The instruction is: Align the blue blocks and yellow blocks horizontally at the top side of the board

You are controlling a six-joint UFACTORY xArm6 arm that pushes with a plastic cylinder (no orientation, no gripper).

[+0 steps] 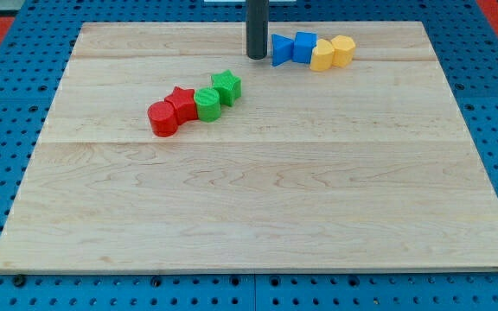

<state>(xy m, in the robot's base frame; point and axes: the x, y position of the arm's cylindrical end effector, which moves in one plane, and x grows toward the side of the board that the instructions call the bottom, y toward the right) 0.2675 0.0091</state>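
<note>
Where blue blocks (pixel 293 48) meet yellow blocks (pixel 333 53) — my tip (pixel 257 57) just left.

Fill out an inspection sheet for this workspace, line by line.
Surface: pale wooden board, flat, no damage seen.
Job's things: blue triangular block, blue cube, yellow block and yellow block, in a near-horizontal row close to the view's top.
Clutter: red cylinder, red star, green block, green star, in a diagonal chain.
Hand: none; my tip stands just left of the blue triangular block.
Cables: nothing seen.
Surroundings: blue perforated base; red patches at the top corners.
</note>
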